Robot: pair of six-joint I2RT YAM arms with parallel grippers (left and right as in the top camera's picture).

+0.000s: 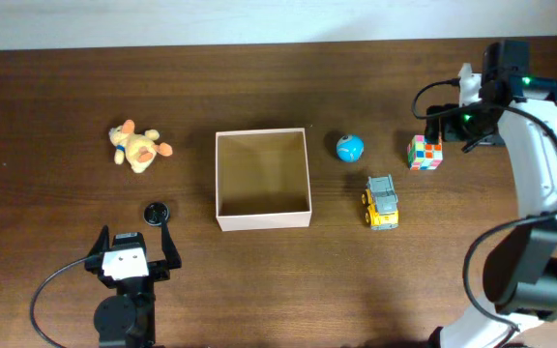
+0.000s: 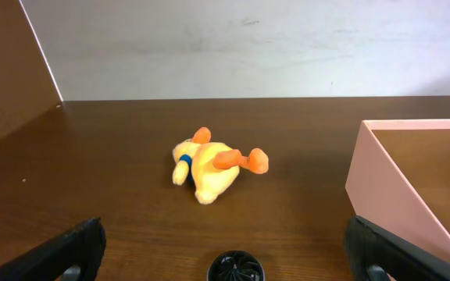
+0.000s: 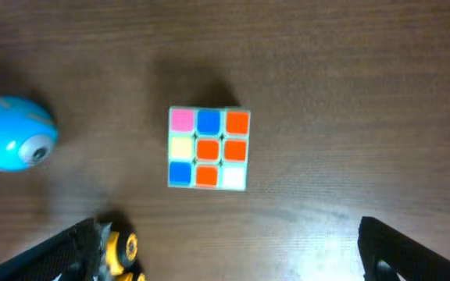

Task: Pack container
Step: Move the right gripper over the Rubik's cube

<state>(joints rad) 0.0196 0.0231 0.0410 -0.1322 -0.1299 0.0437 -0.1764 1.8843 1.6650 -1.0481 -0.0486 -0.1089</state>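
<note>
The container is a shallow square box with white walls and a tan inside, standing mid-table with nothing in it; its pinkish wall shows at the right of the left wrist view. A yellow-orange plush duck lies to its left. On its right are a blue ball, a colour cube and a yellow toy car. My left gripper is open near the front edge, in front of a black round disc. My right gripper hangs open above the cube, holding nothing.
The brown wooden table ends at a pale wall along the back. The right arm's black and white links curve down the right side of the table. A brown panel stands at the left of the left wrist view.
</note>
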